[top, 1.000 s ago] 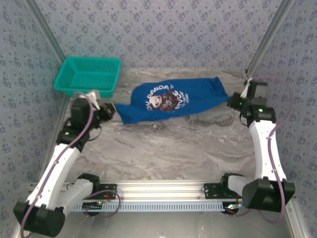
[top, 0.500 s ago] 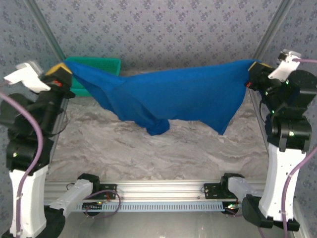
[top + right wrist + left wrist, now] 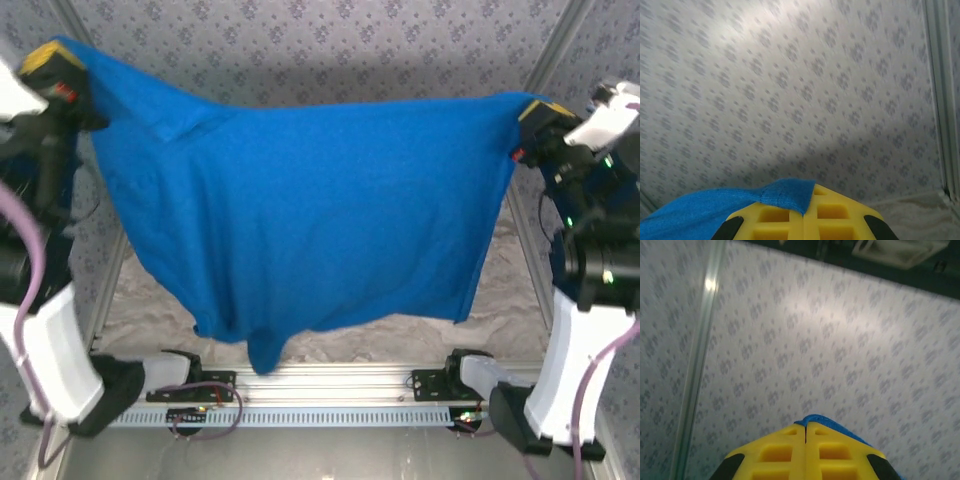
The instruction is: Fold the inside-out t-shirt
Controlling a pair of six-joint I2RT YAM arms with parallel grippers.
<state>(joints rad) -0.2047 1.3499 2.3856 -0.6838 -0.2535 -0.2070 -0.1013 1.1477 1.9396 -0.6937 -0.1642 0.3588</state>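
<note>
The royal-blue inside-out t-shirt (image 3: 310,210) hangs spread wide in the air between both arms, its lower edge dangling near the front rail. My left gripper (image 3: 62,62) is raised at the top left, shut on one upper corner; a blue hem (image 3: 832,424) pokes out past the yellow fingers (image 3: 785,450). My right gripper (image 3: 535,112) is raised at the top right, shut on the other corner, with a blue fold (image 3: 775,194) draped over its yellow fingers (image 3: 840,212). The cloth hides most of the table.
The marble table top (image 3: 400,340) shows below the hanging cloth. The front aluminium rail (image 3: 330,382) runs between the arm bases. Patterned walls (image 3: 350,45) and metal corner posts (image 3: 556,48) enclose the cell.
Both arms lifted the shirt from the table, where it lay bunched, high into the air and pulled it wide. It now hangs as a broad sheet that hides the teal basket.
</note>
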